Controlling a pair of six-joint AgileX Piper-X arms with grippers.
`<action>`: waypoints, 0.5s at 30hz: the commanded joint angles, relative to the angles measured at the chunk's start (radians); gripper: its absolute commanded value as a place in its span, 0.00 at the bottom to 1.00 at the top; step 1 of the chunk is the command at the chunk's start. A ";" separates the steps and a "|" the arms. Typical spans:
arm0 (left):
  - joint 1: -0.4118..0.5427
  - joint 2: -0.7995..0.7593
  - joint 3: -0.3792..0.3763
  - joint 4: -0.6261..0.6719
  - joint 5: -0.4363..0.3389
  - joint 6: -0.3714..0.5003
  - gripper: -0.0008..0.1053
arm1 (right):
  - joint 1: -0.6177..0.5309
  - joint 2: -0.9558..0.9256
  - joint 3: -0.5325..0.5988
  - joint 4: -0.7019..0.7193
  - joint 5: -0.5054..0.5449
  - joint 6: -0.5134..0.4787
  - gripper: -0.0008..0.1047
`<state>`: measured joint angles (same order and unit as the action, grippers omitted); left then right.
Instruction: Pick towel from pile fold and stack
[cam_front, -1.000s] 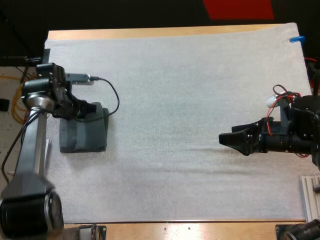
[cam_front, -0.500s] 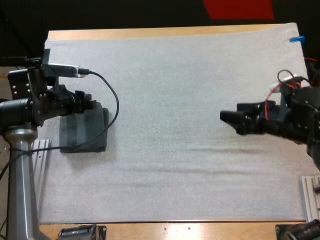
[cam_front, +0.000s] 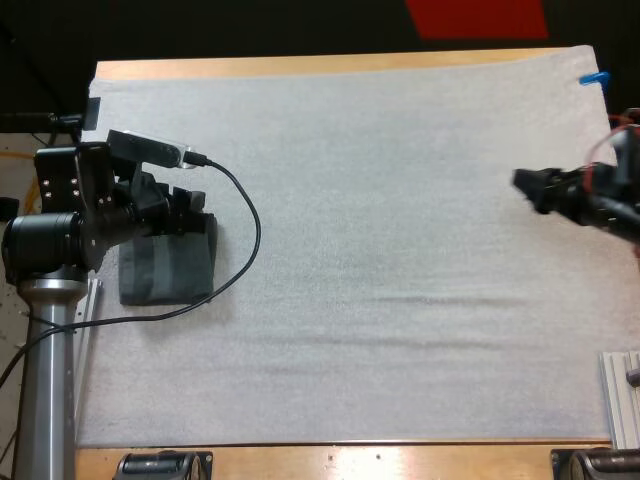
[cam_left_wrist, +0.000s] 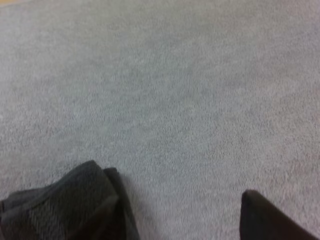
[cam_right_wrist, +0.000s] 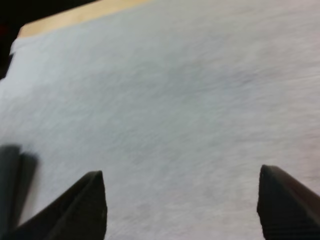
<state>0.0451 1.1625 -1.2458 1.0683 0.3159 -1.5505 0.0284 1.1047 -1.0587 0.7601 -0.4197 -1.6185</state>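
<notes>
Neatly folded dark towel (cam_front: 165, 272), rectangular; left fingers (cam_left_wrist: 272, 220) apart; right fingers (cam_right_wrist: 82, 210) apart.

Count, 3 kinds of thing:
1 folded dk grey-green towel (cam_front: 170, 270) (no. of layers unclear), 1 white mat (cam_front: 400, 300), 2 grippers: left gripper (cam_front: 193, 204) & right gripper (cam_front: 525, 188).

towel (cam_front: 170, 272) on mat (cam_front: 400, 300), left side (by left gripper (cam_front: 193, 206))

The folded towel (cam_front: 170, 268) is seen in a dark grey-green, with a faint woven grain. The mat (cam_front: 400, 250) is shown in plain, unpatterned white. Light tan wood is seen on the table (cam_front: 300, 66). Both the left gripper (cam_front: 195, 200) and the right gripper (cam_right_wrist: 180, 172) are coloured black.
</notes>
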 joint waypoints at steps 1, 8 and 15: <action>-0.004 -0.007 -0.001 0.004 -0.006 0.005 0.47 | -0.036 -0.018 -0.017 0.017 -0.003 -0.034 0.59; -0.004 -0.007 -0.001 -0.004 -0.006 0.005 0.47 | -0.175 -0.098 -0.037 0.099 0.128 -0.126 0.59; -0.004 -0.045 -0.001 -0.004 -0.006 0.005 0.46 | -0.182 -0.250 -0.037 0.171 0.289 -0.236 0.59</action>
<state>0.0451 1.1343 -1.2462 1.0683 0.3159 -1.5491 -0.1495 0.8597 -1.0834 0.9240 -0.1417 -1.8393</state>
